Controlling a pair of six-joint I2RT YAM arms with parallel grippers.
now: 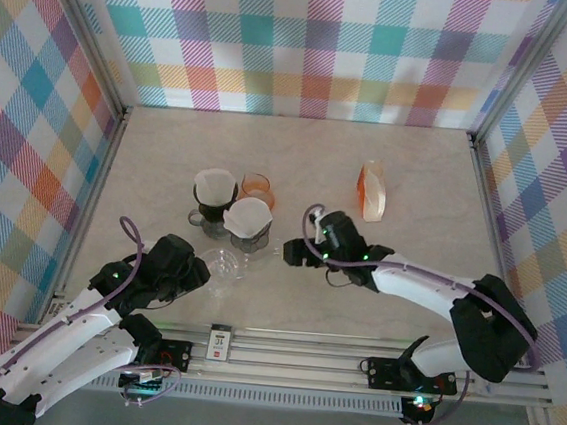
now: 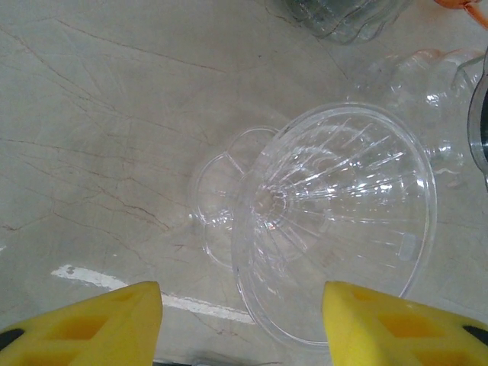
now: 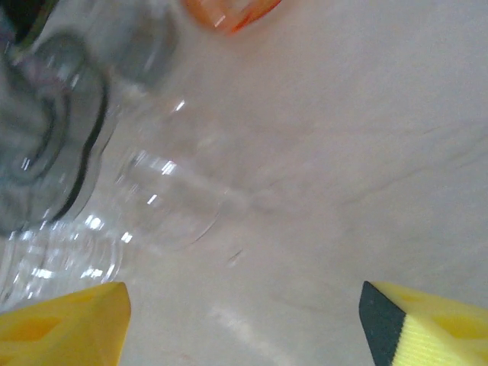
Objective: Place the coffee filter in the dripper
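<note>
A clear glass dripper point(image 1: 221, 263) point(image 2: 335, 221) stands upright on the table, its wide mouth facing up. That gripper is open, with its yellow fingers either side of the rim and not touching it. Two dark drippers stand behind, each with a white coffee filter point(image 1: 216, 182) point(image 1: 248, 213) in it. My right gripper point(image 1: 296, 254) point(image 3: 244, 328) is open just right of the nearer filter, with only bare table between its fingers.
A small orange dripper point(image 1: 257, 186) point(image 3: 229, 11) stands behind the two dark ones. An orange and white object point(image 1: 371, 191) lies at the back right. The base of a dark dripper point(image 3: 46, 145) shows blurred at the left of the right wrist view.
</note>
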